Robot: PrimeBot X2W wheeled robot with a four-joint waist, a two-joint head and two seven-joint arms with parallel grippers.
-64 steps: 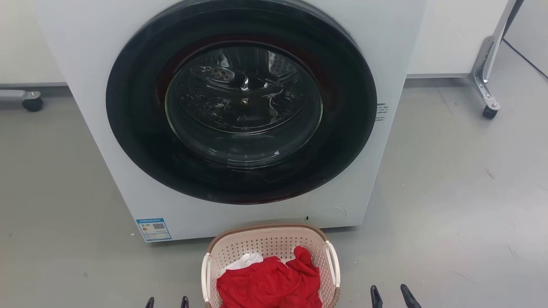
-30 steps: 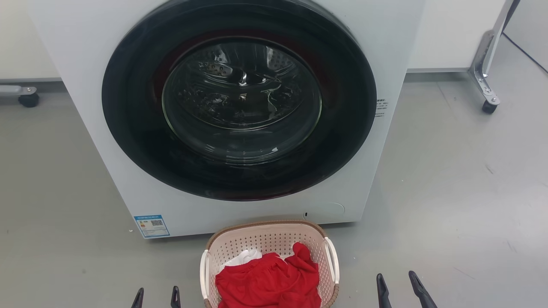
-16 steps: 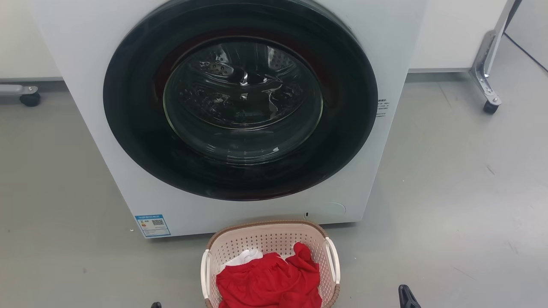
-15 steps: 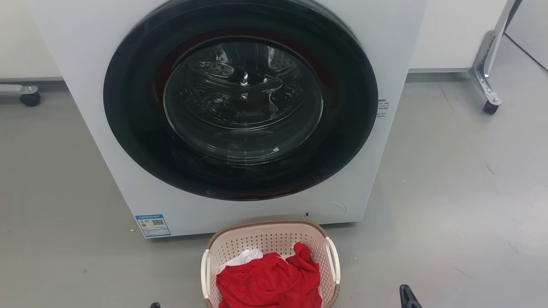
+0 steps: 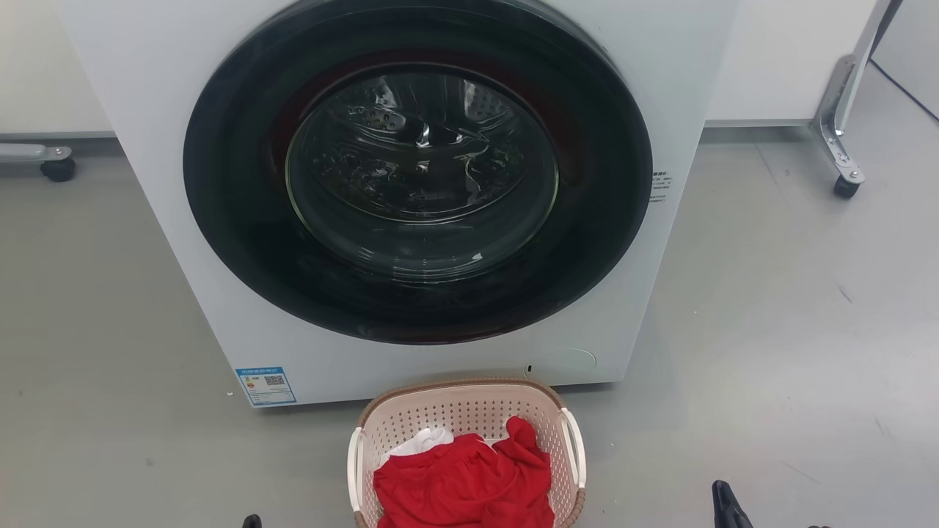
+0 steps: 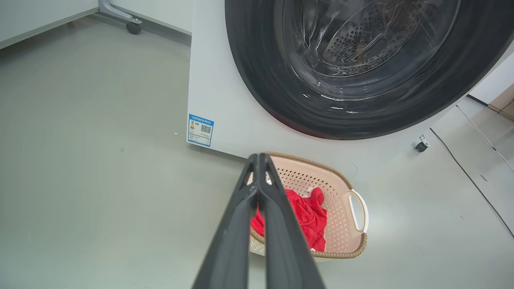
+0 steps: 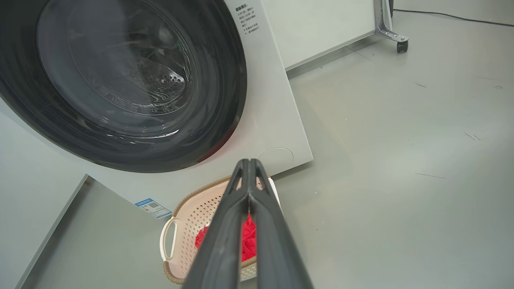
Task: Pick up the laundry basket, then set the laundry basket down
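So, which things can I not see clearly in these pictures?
- Head view: the bottom edge cuts off the laundry basket's near end.
- Every view: the red cloth hides what lies under it.
- Left wrist view: the left tool covers part of the basket.
- Washer label: print too small to read.

Washer (image 5: 418, 198): blue-edged sticker (image 5: 265, 386) with QR code, lower left front; small print (image 5: 658, 186) right of door, apparently Chinese, illegible.
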